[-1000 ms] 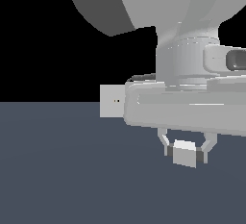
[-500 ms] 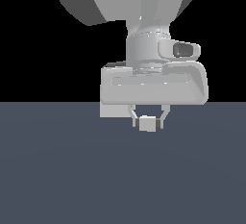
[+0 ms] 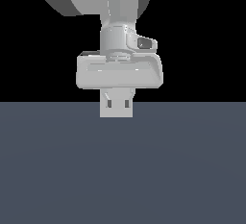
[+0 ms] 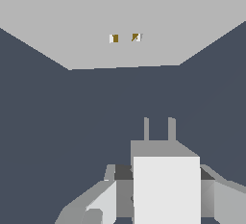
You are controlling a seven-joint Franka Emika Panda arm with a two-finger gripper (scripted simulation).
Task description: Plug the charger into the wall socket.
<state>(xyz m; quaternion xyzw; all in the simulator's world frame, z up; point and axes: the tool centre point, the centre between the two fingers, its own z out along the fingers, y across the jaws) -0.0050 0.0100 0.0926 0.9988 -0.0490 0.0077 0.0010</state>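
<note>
Swung round toward socket (image 4: 125,21) since earlier frame; tool (image 4: 166,189) stayed clamped on charger (image 4: 166,184), prongs aimed near the two holes, insertion pending.

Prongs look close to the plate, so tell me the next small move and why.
Probably a small sideways correction before pushing in. In the wrist view the charger, held in the tool, points its two prongs at the wall socket, but the two holes sit offset from the prongs, with bare floor between. Line the prongs up with the holes, then advance straight.
</note>
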